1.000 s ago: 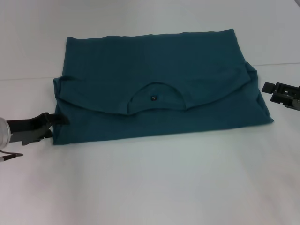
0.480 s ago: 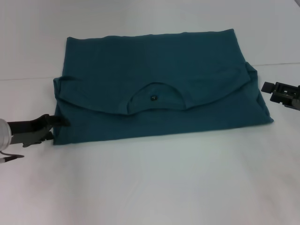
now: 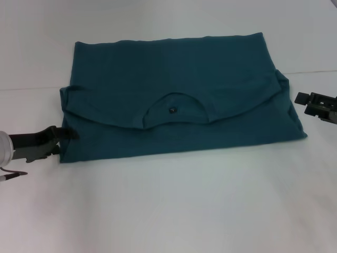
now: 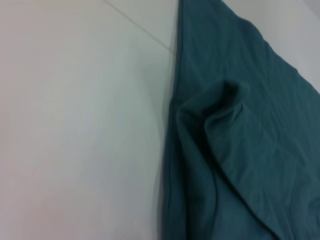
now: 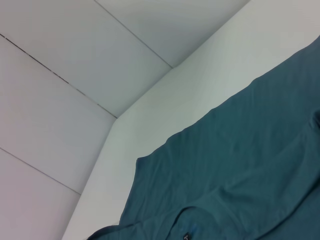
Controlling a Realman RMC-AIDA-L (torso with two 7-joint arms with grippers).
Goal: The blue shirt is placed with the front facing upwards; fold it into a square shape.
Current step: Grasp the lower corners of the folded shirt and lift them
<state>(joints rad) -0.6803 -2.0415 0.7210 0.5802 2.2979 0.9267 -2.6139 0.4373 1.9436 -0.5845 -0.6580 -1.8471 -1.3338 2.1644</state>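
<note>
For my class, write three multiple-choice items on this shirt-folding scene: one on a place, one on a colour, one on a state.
1. Where is the left gripper?
A. At the shirt's left edge
B. Above the neckline
C. Beyond the far hem

2. What colour is the blue shirt?
A. Red
B. Dark teal-blue
C. Yellow

3. How does the shirt lie?
A. Spread fully flat, sleeves out
B. Rolled into a tube
C. Partly folded, collar end laid over the body

Key: 1 A, its tips meet the cloth at the left edge; 2 B, teal-blue in every view; 3 C, the neckline lies on a layer folded across the middle.
</note>
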